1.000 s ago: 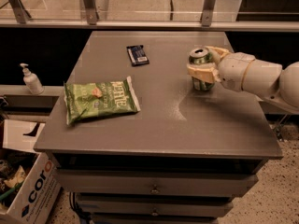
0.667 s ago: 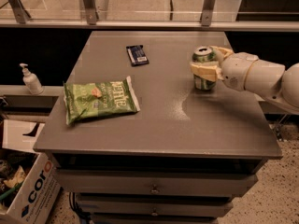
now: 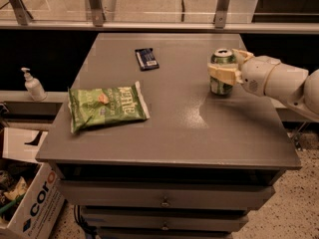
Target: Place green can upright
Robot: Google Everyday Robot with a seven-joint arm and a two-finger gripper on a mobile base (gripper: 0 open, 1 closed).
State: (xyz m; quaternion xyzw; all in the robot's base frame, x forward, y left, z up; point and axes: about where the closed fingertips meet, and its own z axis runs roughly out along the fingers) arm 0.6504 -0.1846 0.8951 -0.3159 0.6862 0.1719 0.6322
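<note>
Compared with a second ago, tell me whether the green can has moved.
Yes, slightly: the green can, being released by the gripper at the right of the table, has shifted right in the view, farther from the dark packet.

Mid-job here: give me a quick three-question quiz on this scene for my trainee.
1. True or false: the green can stands upright on the table.
2. Which lies nearest the table's left edge? A chip bag; B dark packet; C green can.
3. Fill in: the gripper, at the table's right side, is opening its fingers around the ____.
Key: 1 true; 2 A; 3 green can.
</note>
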